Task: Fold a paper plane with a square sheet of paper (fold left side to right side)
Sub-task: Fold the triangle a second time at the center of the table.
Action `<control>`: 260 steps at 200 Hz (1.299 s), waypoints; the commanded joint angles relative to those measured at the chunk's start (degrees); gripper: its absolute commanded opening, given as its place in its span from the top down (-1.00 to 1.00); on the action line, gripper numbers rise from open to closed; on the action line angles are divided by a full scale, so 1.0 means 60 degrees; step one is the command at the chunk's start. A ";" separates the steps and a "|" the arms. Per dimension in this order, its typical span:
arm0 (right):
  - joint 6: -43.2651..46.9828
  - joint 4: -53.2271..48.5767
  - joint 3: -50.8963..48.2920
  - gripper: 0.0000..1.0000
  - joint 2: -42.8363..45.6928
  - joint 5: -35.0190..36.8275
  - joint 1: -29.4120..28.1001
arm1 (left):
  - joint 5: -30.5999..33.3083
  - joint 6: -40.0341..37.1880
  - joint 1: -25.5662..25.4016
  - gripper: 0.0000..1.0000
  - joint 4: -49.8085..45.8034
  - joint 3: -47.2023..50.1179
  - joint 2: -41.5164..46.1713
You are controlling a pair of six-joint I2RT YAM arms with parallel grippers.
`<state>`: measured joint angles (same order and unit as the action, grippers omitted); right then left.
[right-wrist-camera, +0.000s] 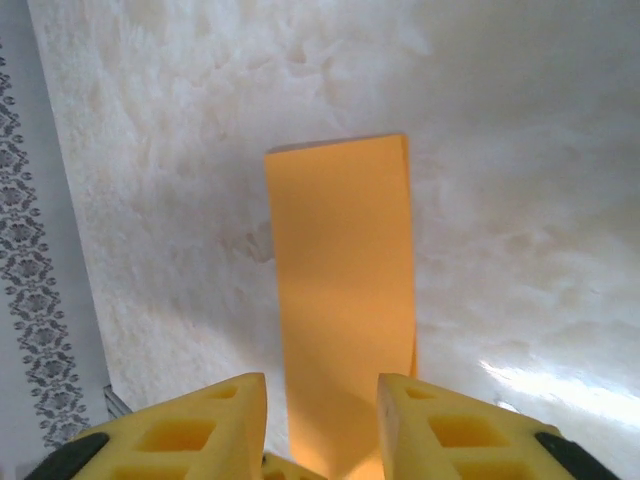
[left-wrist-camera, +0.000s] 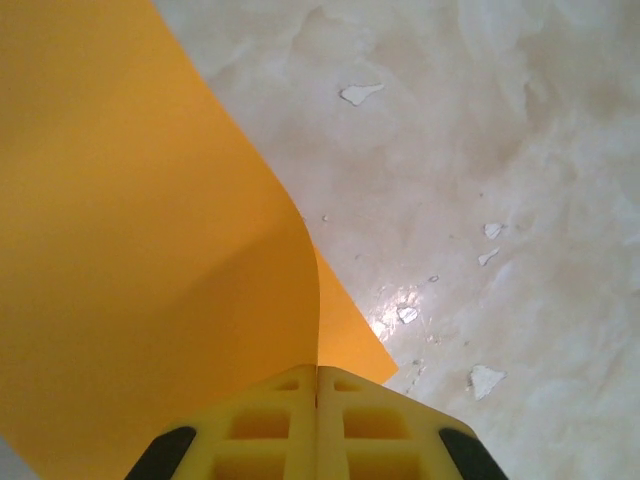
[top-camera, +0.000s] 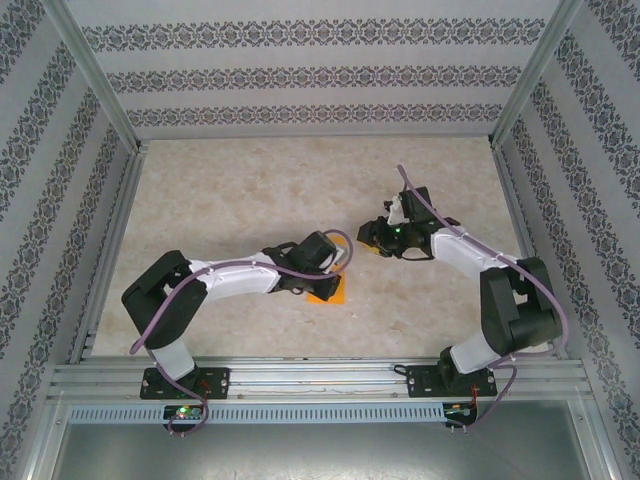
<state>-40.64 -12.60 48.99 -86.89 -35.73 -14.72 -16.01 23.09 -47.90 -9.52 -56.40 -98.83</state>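
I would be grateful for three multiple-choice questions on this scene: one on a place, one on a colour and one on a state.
1. Where on the table is the square sheet of paper?
A) at its far edge
B) at the tip of the left tool, about midway across
C) in its far left corner

2. What colour are the left tool's fingers?
A) blue
B) red
C) yellow

3. How does the left tool stand?
A) shut on the sheet
B) wide open above the sheet
C) shut on nothing

Answers:
1 B: the overhead view shows the orange sheet right at the left tool.
2 C: the left wrist view shows yellow fingers.
3 A: in that view the fingers meet with the sheet's edge pinched between them and the paper curling up.
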 commanded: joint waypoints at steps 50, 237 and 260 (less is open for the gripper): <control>-0.0469 0.1055 -0.2038 1.00 0.0751 -0.0313 -0.0943 | -0.2179 0.1952 0.0811 1.00 0.2363 0.0956 0.0268; -0.0943 0.1244 -0.2373 1.00 -0.0824 0.0753 -0.2672 | -0.2074 0.1444 0.1164 1.00 0.1705 0.1307 0.0358; -0.0742 0.0883 -0.2286 1.00 -0.0865 0.0955 -0.2702 | -0.2092 0.1189 0.1266 1.00 0.1521 0.1313 0.0358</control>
<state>-47.37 -2.02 34.79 -90.91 -33.80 -30.28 -28.01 32.93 -41.52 1.91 -49.34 -98.26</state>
